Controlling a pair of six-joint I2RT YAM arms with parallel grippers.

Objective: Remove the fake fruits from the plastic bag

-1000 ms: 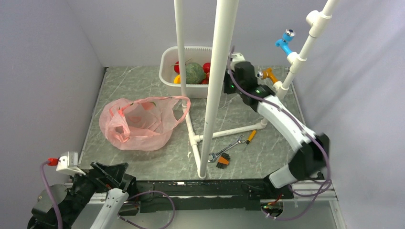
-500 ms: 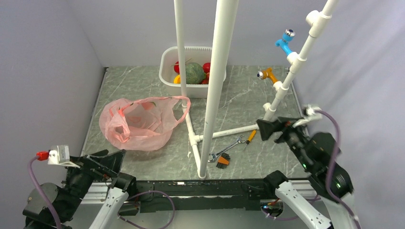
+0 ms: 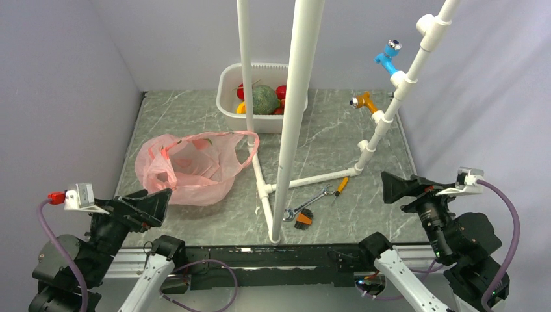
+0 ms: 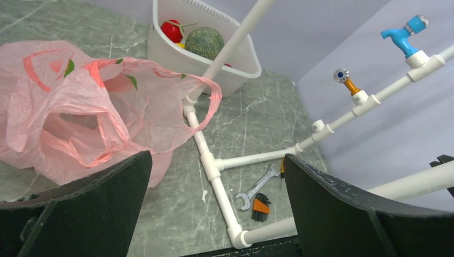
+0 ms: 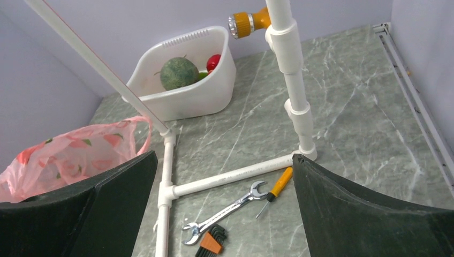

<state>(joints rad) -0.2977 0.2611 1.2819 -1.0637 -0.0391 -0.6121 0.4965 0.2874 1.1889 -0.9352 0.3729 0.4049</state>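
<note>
Arms [image 3: 455,237] crouch folded, well nearer than the plastic bag [image 3: 188,170]; left tool [image 3: 147,205] and right tool [image 3: 399,188] both gape wide, holding nothing.

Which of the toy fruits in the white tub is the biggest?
The dull-green ball in the white tub: it is far bigger than the small red pieces and the yellow piece beside it.
</note>
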